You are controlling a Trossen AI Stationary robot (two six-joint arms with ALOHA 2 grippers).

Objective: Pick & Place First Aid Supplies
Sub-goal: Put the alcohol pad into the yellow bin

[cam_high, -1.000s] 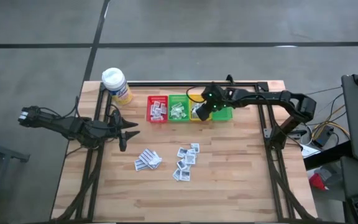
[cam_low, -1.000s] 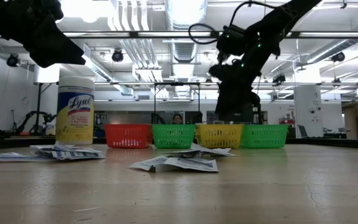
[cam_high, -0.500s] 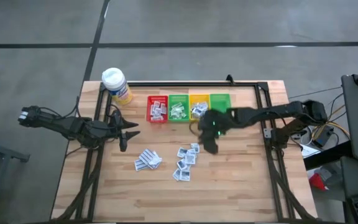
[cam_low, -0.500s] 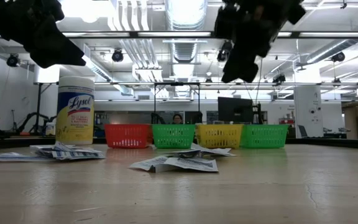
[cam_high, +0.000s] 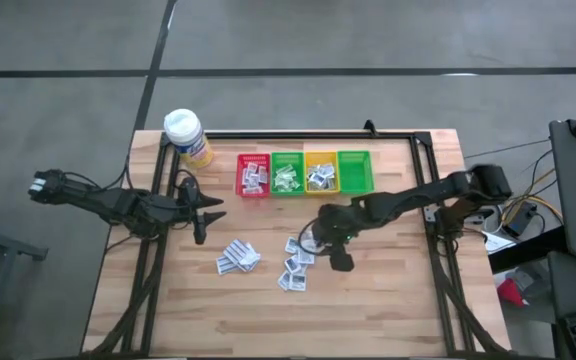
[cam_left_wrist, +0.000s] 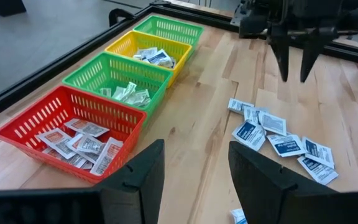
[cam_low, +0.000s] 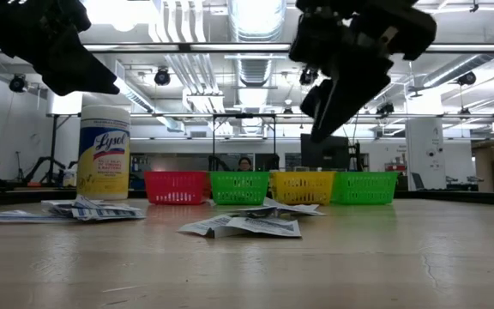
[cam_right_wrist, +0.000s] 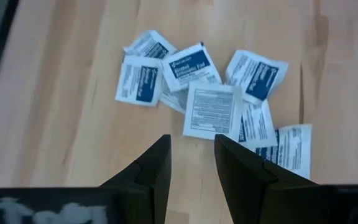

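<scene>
Bright ceiling strip lights [cam_low: 256, 17] glare and silhouette both arms; the wrist views' near fingers blur.

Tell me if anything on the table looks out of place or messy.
Only the unsorted first aid packets stand out: two loose, overlapping heaps on the bare wood, one near the left gripper, one beside the open right gripper. The bins sit in a straight row; the far green one looks empty.
</scene>
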